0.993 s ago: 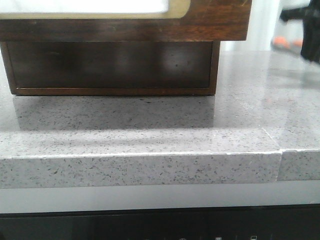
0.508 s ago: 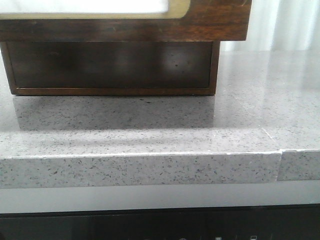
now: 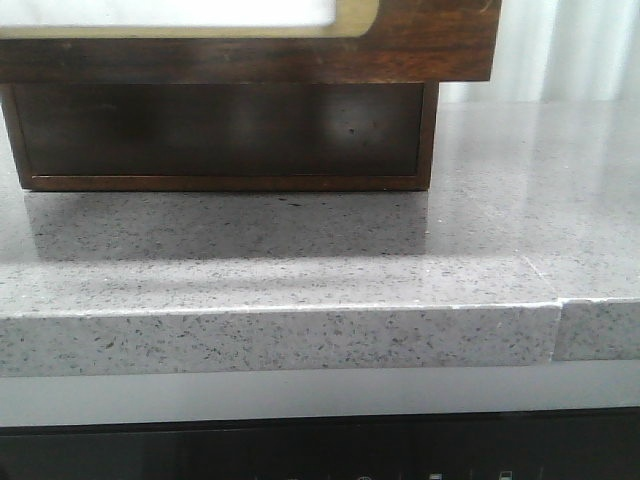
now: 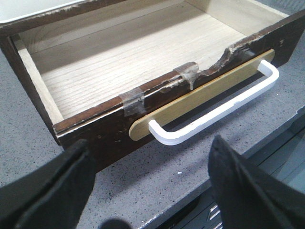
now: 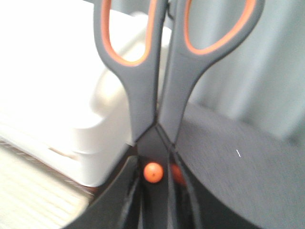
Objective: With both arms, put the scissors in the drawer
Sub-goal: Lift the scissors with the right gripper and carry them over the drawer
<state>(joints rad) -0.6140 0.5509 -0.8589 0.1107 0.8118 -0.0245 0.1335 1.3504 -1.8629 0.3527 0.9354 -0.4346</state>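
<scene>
On the speckled grey desk [image 3: 300,250] sits the dark brown wooden drawer [image 4: 109,119], pulled open so its pale, bare wooden inside shows in the left wrist view. Its front edge is chipped and scuffed, with two patches of clear tape [image 4: 135,101] stuck over the worn top rim. A pale wooden strip [image 4: 200,98] runs along the front face, and a white bar handle [image 4: 219,112] stands off from it. From the front, the cabinet's dark glossy face fills the upper left of the view under the drawer's brown front, with a grey curtain [image 3: 570,50] behind to the right.

Just short of the drawer's front, the left pincer [image 4: 152,191] hangs over the desk edge with its two black fingers [image 4: 238,186] spread wide apart and nothing between them, clear of the handle.

Over on the right arm, the right pincer [image 5: 155,191] is clamped on the scissors [image 5: 157,86]. Its black fingers squeeze in on the blade end near the orange pivot stud [image 5: 153,172], and the dark grey handles with their orange-lined loops stick up and away from it, pressed together. Behind them is a blurred white box shape [image 5: 62,95] and a dark flat surface [image 5: 238,176]. The scissors are close by the drawer's edge and do not appear in the front view.
</scene>
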